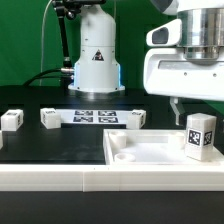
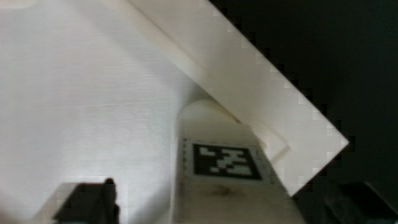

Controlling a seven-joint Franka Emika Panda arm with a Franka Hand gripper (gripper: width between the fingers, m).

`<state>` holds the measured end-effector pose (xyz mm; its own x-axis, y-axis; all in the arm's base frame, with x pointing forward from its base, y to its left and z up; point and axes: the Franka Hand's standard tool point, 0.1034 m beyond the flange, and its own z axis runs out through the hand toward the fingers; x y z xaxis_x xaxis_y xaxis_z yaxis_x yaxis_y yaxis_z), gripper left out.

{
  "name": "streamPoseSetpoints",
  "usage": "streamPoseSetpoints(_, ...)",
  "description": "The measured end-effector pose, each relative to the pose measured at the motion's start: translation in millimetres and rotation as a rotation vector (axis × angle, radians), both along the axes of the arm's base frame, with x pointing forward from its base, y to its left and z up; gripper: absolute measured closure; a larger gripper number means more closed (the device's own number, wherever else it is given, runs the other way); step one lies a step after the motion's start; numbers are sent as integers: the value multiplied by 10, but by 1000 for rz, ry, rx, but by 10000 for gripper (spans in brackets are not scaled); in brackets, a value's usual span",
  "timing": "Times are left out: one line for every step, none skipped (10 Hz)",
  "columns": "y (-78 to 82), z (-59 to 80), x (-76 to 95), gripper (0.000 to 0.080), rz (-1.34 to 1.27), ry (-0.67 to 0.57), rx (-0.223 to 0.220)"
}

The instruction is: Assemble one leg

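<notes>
A leg, a small white oblong block with a black-and-white marker, stands upright on the right corner of the large white panel. My gripper hangs just above the leg's top, and one finger shows beside it. In the wrist view the leg stands between my fingers on the panel. The dark finger is clearly apart from the leg's side. The gripper is open and holds nothing.
Four more legs lie on the black table: one at the exterior view's far left, one beside it, one at the marker board's left end, one behind the panel. The marker board lies in front of the arm's base.
</notes>
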<state>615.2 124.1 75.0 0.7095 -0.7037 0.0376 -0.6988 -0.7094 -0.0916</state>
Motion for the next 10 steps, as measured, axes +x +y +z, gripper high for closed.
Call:
streamPoseSetpoints(1,9,3,179,82,3,-8)
streamPoseSetpoints(16,28,23,159,215,-6,-22)
streamPoseSetpoints(28,38,33,151,382,-14,-45)
streamPoseSetpoints(31,38,32,151,471,-17,-53)
streamPoseSetpoints(26,37,32,151,581,-21,-62)
streamPoseSetpoints(15,33,29,150,658,-22,-69)
streamPoseSetpoints(9,23,23,150,746,-23,-77)
streamPoseSetpoints(12,15,19,150,823,-24,-85)
streamPoseSetpoints(20,16,18,150,929,-26,-100)
streamPoseSetpoints(28,19,19,150,983,-27,-107)
